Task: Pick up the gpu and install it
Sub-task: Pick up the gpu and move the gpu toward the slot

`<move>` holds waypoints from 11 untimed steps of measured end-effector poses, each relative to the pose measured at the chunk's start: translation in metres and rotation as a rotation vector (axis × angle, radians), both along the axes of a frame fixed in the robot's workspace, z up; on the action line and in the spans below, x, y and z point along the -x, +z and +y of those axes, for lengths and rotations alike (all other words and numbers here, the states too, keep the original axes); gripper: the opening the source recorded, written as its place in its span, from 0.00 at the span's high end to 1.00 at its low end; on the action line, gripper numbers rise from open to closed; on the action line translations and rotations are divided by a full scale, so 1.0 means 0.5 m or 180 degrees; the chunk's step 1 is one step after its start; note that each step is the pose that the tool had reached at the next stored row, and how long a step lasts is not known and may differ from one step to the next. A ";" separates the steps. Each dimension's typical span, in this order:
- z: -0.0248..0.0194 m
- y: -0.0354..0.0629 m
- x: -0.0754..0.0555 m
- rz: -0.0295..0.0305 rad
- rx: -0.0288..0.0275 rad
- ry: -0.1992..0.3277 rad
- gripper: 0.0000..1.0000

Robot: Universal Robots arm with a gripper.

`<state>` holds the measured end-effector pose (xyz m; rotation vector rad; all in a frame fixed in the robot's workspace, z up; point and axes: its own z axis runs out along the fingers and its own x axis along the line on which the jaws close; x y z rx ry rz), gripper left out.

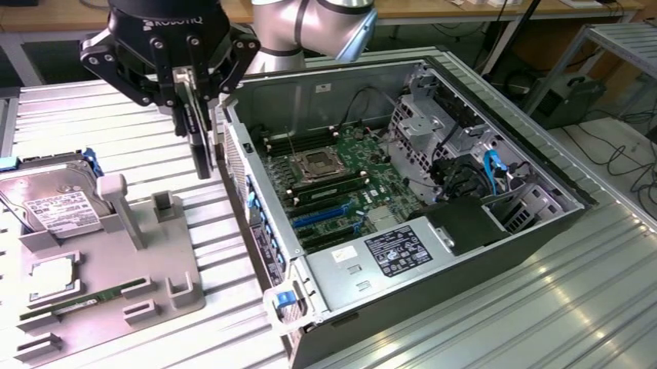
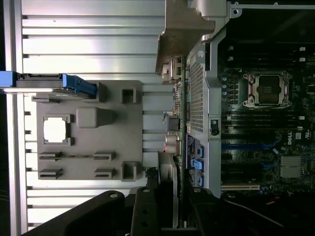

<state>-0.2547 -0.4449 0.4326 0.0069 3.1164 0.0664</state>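
upper left of the exterior view: black gripper (image 1: 195, 98) on a silver-grey arm, dark fingers (image 1: 165, 88) pinching the top edge of a thin flat dark gpu card (image 1: 202, 150) with a pale metal strip along one side. held upright and edge-on, clear of every surface, just beside the perforated rear wall of an open black computer case (image 1: 493, 261), over the gap between that case and a grey moulded fixture plate (image 1: 165, 261). not yet seated in any slot. inside the case, centre of the frame: green motherboard (image 1: 359, 181) with a square metal processor socket (image 1: 313, 164), blue expansion slots (image 1: 326, 215) just below it, and a silver power supply box with a dark label (image 1: 395, 252) towards lower centre. on the fixture plate, left edge of the frame: silver boxy hard drive with a white label (image 1: 49, 201), a square pale chip (image 1: 51, 278) beneath it, and a narrow green memory stick (image 1: 85, 305) lying in its cradle at lower left. all carried on a ribbed aluminium bench (image 1: 513, 315). in the wrist view, grey plate and case rear lying side by side, with the card between the fingers.
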 end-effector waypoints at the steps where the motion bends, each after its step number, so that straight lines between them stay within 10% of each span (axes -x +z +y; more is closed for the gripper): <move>1: 0.0000 0.000 -0.002 0.0000 0.0000 0.0000 0.73; 11: 0.0000 0.000 -0.029 0.0000 0.0000 0.0000 0.73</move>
